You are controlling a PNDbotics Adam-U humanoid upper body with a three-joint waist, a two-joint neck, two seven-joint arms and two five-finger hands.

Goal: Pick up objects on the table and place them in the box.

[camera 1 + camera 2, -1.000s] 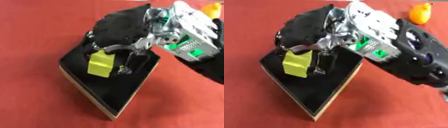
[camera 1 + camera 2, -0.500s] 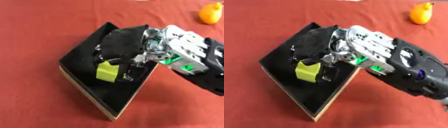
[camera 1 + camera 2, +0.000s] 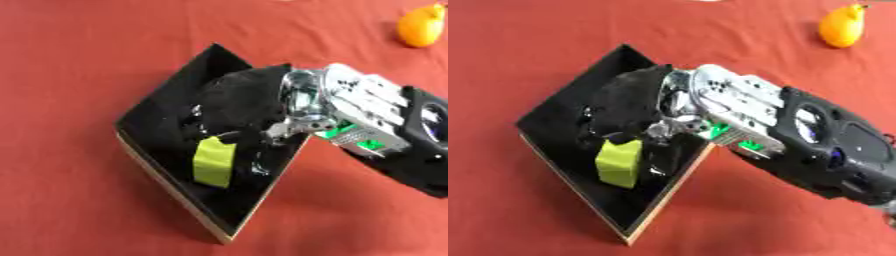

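The yellow-green block-shaped object point(image 3: 213, 161) is sitting inside the black-lined square box with pale wooden edges point(image 3: 166, 172), toward the middle of its floor, tilted and standing on one end. You are reaching your right hand point(image 3: 636, 107), a black-gloved hand on a silver and black wrist with green parts showing, over the box's right-hand edge and down into its interior. The dark fingers point(image 3: 229, 102) are curling downward above and just beside the block, their tips lying at or very near its upper end; against the black lining you cannot tell whether they are pinching the block or merely touching it, so the state of the hand's closure is not showing in either view. The silver wrist section point(image 3: 732, 107) is lying across the box rim, and the black forearm point(image 3: 837, 150) is running off toward the lower right. The box is resting cornerwise on the red cloth-covered table point(image 3: 79, 60), one corner pointing away from you and one toward you. Well apart from the box, near the far right corner of the table, a small orange rounded object with a pointed top point(image 3: 839, 26) is lying on the cloth. Your left hand is not appearing in either view
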